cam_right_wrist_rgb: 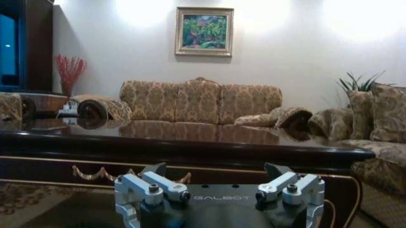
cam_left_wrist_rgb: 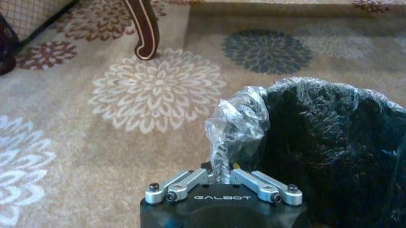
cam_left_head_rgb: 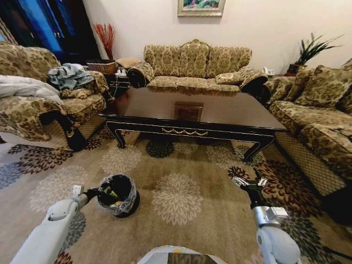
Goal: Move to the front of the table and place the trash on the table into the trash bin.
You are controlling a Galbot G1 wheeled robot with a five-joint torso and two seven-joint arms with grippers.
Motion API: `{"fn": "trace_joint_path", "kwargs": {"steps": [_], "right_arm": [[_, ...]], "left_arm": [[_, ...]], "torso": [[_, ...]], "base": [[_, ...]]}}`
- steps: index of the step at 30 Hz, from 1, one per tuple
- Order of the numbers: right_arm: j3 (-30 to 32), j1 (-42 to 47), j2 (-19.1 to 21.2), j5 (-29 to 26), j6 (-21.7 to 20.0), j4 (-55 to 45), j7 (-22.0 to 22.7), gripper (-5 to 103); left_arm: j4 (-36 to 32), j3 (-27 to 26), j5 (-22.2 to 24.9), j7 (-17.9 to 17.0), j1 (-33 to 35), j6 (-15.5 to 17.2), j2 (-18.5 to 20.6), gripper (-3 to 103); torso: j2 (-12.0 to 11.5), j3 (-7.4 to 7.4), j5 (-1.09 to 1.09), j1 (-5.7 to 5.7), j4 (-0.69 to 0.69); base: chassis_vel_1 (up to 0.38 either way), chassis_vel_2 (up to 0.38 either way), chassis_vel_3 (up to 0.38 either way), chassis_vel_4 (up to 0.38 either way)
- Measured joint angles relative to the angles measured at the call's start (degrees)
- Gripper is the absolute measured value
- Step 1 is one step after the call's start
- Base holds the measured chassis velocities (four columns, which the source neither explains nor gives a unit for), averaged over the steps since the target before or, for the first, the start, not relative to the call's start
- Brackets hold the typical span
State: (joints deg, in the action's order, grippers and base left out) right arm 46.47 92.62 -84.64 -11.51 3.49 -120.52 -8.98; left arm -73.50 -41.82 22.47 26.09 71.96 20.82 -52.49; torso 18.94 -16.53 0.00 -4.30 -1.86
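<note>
On the flowered carpet (cam_left_head_rgb: 181, 165), the left gripper (cam_left_wrist_rgb: 222, 176) seemingly pinches the trash bin (cam_left_head_rgb: 118, 194) liner; right gripper (cam_right_wrist_rgb: 216, 173) spread, empty.

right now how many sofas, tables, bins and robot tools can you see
gold-patterned fabric sofas: 3
glossy dark brown wooden coffee table: 1
round black bin lined with a plastic bag: 1
robot tools: 2 (left tool, right tool)
total: 7

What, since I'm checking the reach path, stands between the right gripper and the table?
Nothing visible: bare carpet lies between the right gripper, jaws open, and the table's front edge. The left gripper holds the trash bin aside.
</note>
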Motion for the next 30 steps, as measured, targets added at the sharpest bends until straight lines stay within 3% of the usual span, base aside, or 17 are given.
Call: {"fn": "trace_joint_path", "kwargs": {"steps": [18,21,23,24,30], "right_arm": [[-3.4,-2.2,-0.2,4.2,0.0,2.4,0.8,100],[-3.5,-2.3,-0.2,4.3,0.0,2.4,0.8,100],[-3.5,-2.3,-0.2,4.3,0.0,2.4,0.8,100],[-3.5,-2.3,-0.2,4.3,0.0,2.4,0.8,100],[-3.5,-2.3,-0.2,4.3,0.0,2.4,0.9,100]], "left_arm": [[5.4,3.8,2.8,0.9,-3.5,-1.9,1.5,1],[5.5,3.9,3.1,0.9,-3.7,-2.1,1.5,11],[5.5,3.9,3.1,0.9,-3.7,-2.2,1.5,11],[5.5,3.9,3.1,0.9,-3.7,-2.2,1.5,18],[5.5,3.9,3.1,0.8,-3.6,-2.2,1.5,19]], "torso": [[-4.2,2.93,0.05,1.24,0.00],[-4.4,3.14,0.00,1.29,0.01],[-4.4,3.15,0.01,1.30,0.00],[-4.5,3.18,0.01,1.30,0.00],[-4.4,3.14,0.00,1.28,0.00]], "base": [[0.000,0.000,0.000,0.000],[0.000,0.000,0.000,0.000],[0.000,0.000,0.000,0.000],[0.000,0.000,0.000,0.000],[0.000,0.000,0.000,0.000]]}}
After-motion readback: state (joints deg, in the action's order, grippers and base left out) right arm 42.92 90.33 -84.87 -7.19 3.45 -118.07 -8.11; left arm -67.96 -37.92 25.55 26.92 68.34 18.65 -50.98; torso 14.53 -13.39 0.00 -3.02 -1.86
